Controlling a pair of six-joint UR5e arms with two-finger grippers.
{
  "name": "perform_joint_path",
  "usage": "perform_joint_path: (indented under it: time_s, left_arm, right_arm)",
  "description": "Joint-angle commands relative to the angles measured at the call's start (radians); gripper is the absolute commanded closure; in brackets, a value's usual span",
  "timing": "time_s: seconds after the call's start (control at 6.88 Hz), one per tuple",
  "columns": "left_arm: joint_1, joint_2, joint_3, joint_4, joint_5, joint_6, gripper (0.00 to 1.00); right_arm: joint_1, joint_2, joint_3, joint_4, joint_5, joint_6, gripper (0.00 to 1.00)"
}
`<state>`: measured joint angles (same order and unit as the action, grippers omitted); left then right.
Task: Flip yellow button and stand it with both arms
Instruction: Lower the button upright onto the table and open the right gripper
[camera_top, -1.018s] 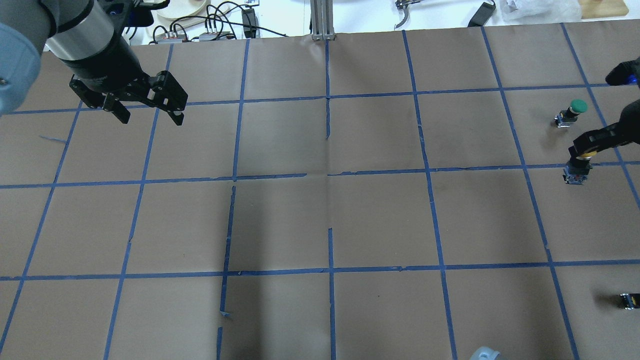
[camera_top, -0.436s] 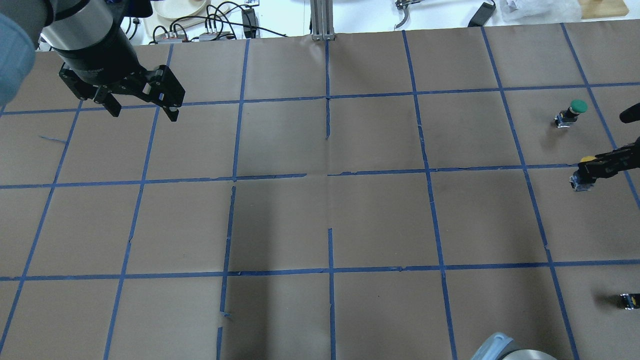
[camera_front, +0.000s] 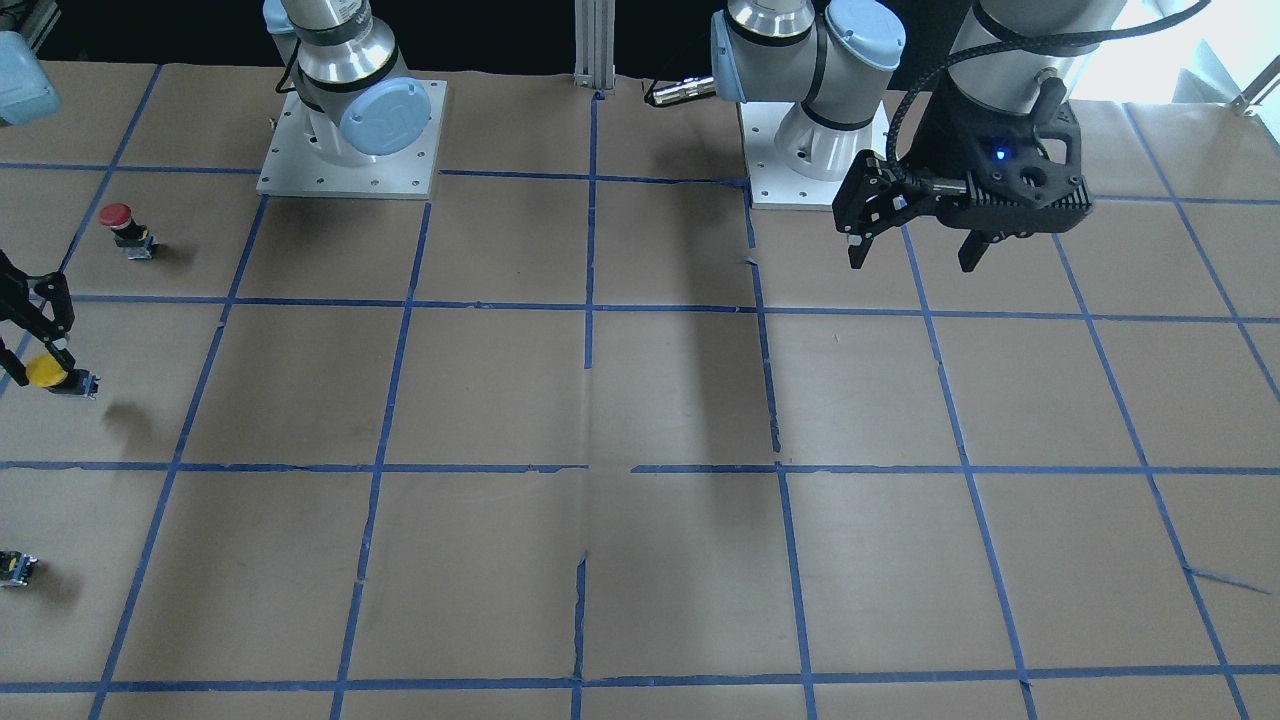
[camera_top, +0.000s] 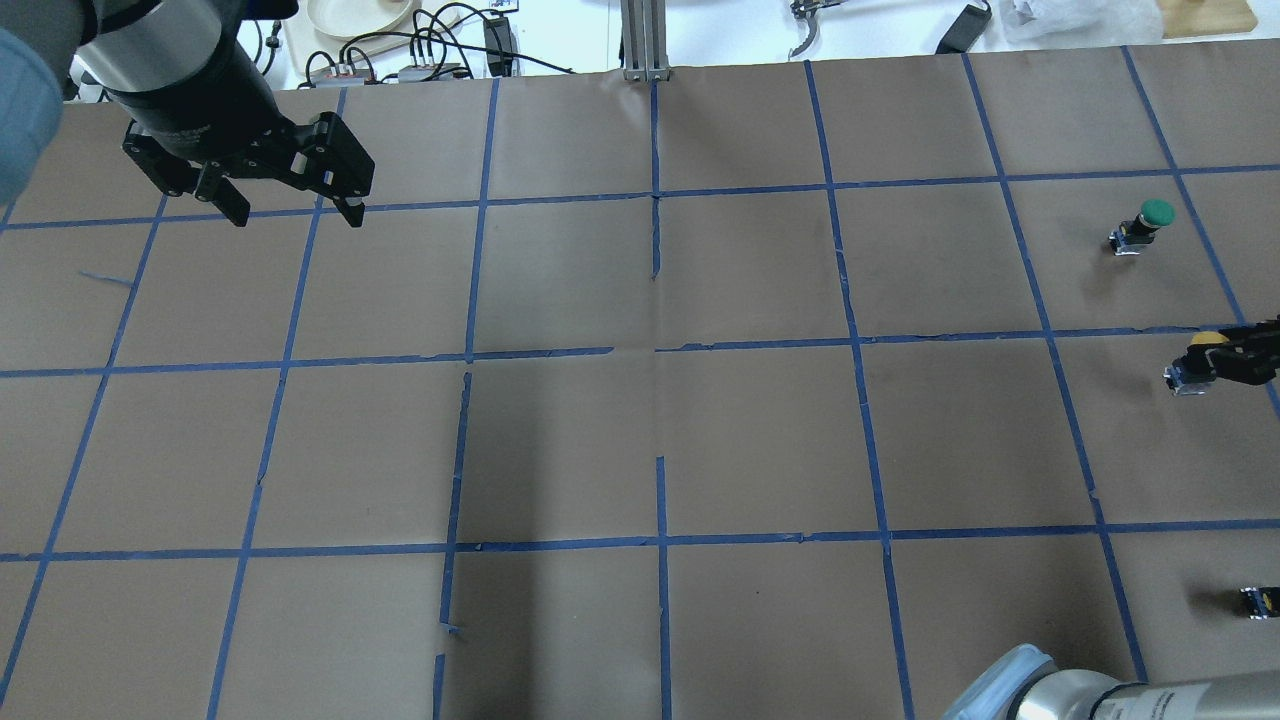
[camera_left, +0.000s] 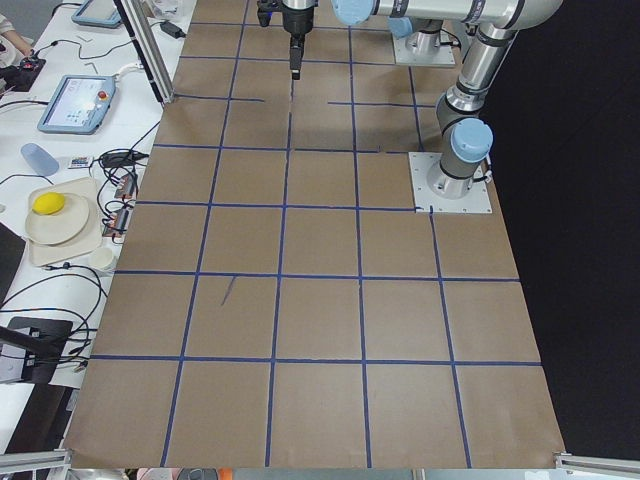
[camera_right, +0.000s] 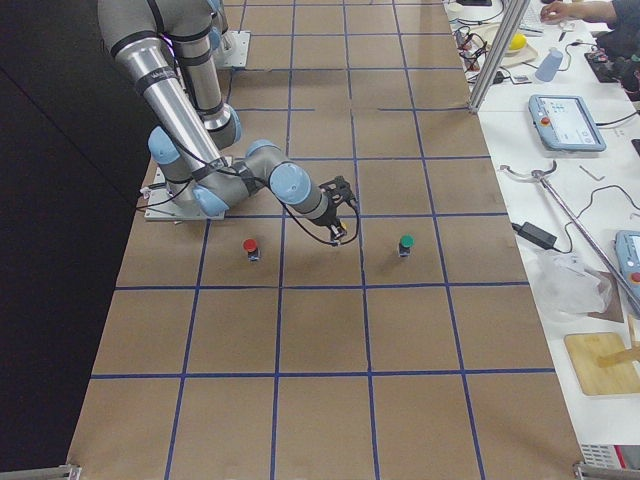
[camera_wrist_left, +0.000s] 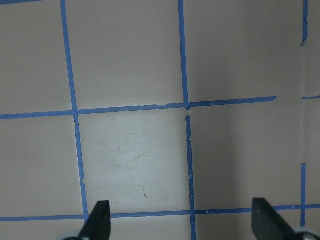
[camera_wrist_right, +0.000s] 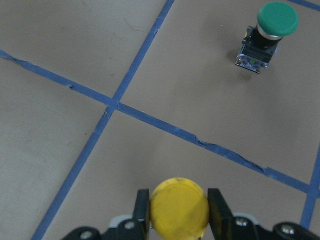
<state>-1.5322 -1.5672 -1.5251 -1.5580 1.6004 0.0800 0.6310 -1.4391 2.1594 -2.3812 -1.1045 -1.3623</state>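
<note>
The yellow button (camera_top: 1196, 352) is held by its cap near the table's right edge, tilted, its grey body pointing down-left. My right gripper (camera_top: 1222, 362) is shut on it and holds it a little above the paper; its shadow lies apart from it in the front-facing view. In the right wrist view the yellow cap (camera_wrist_right: 179, 208) sits between both fingers (camera_wrist_right: 141, 210). In the front-facing view the button (camera_front: 47, 371) hangs under the right gripper (camera_front: 38, 345). My left gripper (camera_top: 296, 214) is open and empty, high over the far left; it also shows in the front-facing view (camera_front: 912, 258) and the left wrist view (camera_wrist_left: 181, 222).
A green-capped button (camera_top: 1148, 221) stands beyond the yellow one, also in the right wrist view (camera_wrist_right: 267, 31). A red-capped button (camera_front: 122, 226) stands nearer the robot's base. Its body shows at the right edge of the top view. Blue tape lines grid the brown paper.
My right gripper has carried the yellow button to the right and down. The left gripper has risen slightly, still open.
</note>
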Motion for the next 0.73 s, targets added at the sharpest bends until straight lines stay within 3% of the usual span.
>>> perform_joint_path:
  time_s: [0.0, 0.44, 0.58]
  left_arm:
    - [0.010, 0.024, -0.020, 0.026, 0.004, 0.009, 0.00]
    - [0.010, 0.022, -0.023, 0.029, 0.009, 0.006, 0.00]
    - [0.021, 0.021, -0.021, 0.032, 0.007, 0.003, 0.00]
  right_arm:
    - [-0.036, 0.040, 0.000, -0.027, 0.041, -0.046, 0.82]
    - [-0.036, 0.013, 0.045, -0.027, 0.040, -0.051, 0.80]
    - [-0.036, 0.014, 0.045, -0.026, 0.037, -0.051, 0.75]
